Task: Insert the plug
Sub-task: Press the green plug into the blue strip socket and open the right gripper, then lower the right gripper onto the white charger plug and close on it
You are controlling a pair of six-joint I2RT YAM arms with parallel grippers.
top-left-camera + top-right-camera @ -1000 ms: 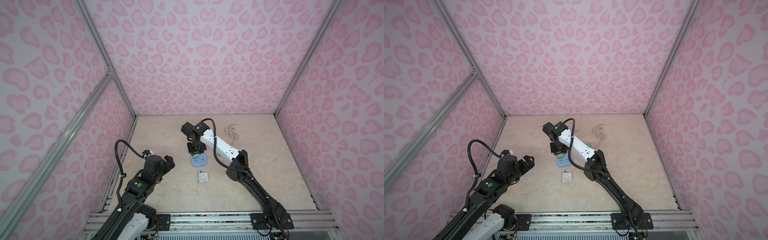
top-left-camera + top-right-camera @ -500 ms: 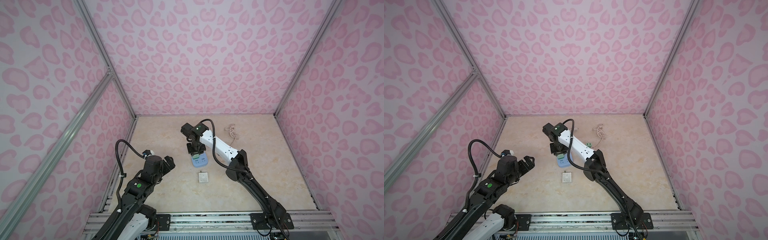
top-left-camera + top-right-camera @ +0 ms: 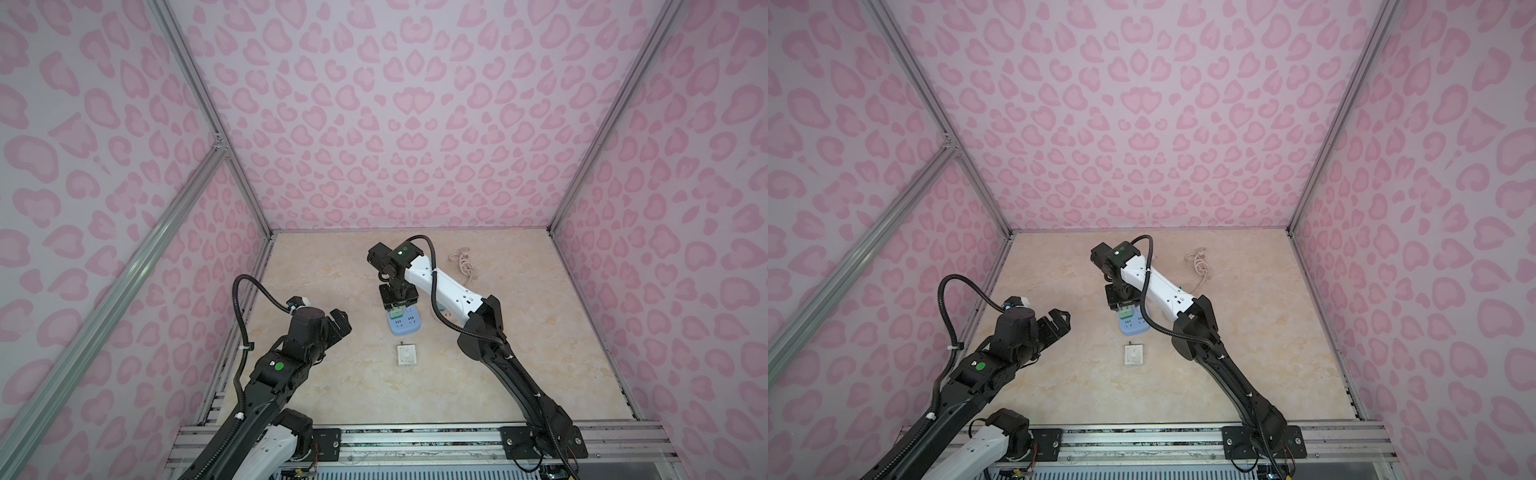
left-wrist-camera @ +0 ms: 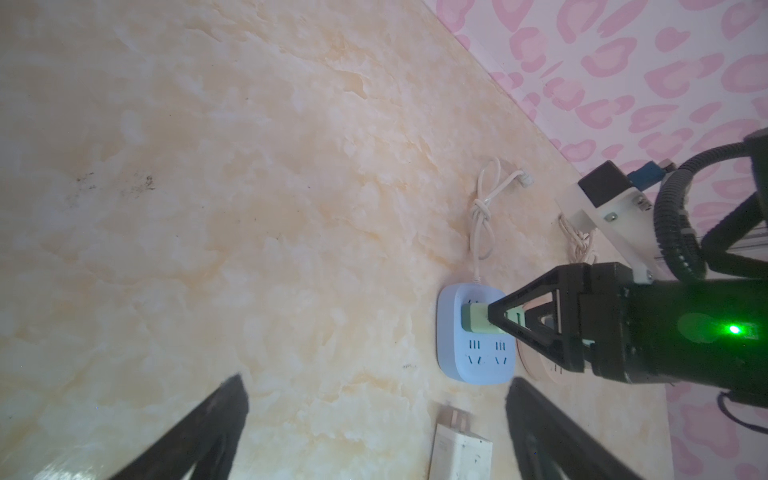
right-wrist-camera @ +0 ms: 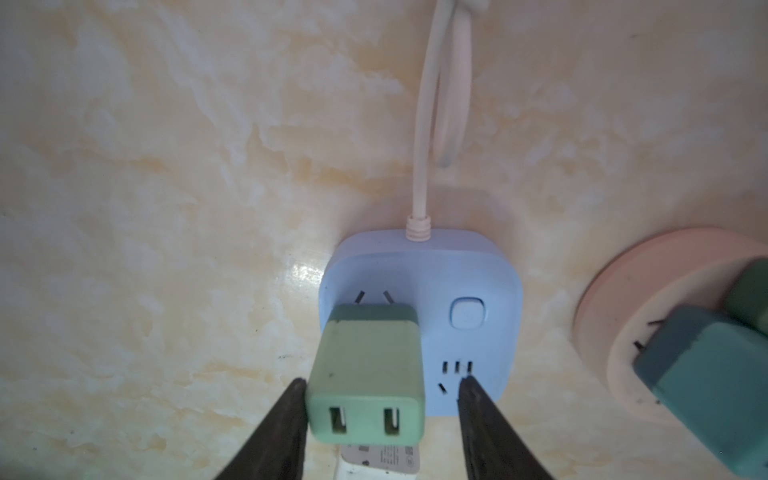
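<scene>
the green plug stands upright in the blue power strip, its base against the strip's face with no pin showing, so you can judge it seated. the right gripper straddles it from above with jaws parted. one finger lies against the plug's side and the other stands clear with a gap, so nothing is clamped. that suits a release, since the socket now holds the plug. the strip's cord trails toward the back wall. a pink round socket sits just beside the strip, and a white adapter lies near its front. your left gripper hangs spread wide and empty, well apart.
</scene>
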